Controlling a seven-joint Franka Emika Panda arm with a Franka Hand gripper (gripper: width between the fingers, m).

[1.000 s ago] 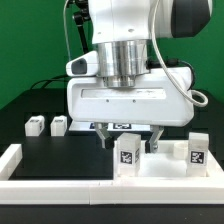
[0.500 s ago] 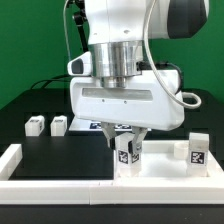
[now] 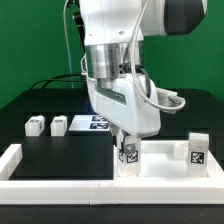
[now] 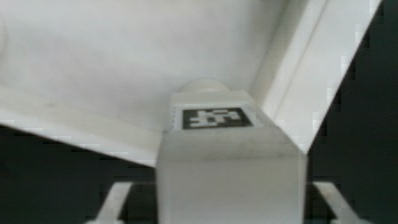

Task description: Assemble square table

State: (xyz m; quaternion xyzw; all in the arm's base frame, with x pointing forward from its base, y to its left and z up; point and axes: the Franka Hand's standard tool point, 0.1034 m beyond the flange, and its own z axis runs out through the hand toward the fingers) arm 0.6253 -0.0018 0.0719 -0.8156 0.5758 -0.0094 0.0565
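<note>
The square table's white slab [image 3: 160,165] lies at the front of the exterior view's right. Two white tagged legs stand upright on it: one [image 3: 128,156] near the middle, another [image 3: 196,150] at the near right corner. My gripper [image 3: 128,146] comes down over the middle leg, its fingers on either side of the leg's top, shut on it. In the wrist view this leg [image 4: 222,150] fills the middle, its tag facing me, between my gripper's [image 4: 222,205] fingers, with the slab [image 4: 107,60] beyond. Two more legs [image 3: 34,126] [image 3: 59,125] lie on the black table at the left.
The marker board [image 3: 92,122] lies flat behind my gripper. A low white border wall [image 3: 20,160] runs along the front and left of the work area. The arm's bulky wrist leans over the slab.
My jaws closed from wide open onto the middle leg. The wrist then turned and tilted toward the exterior view's right, uncovering the marker board behind it.
</note>
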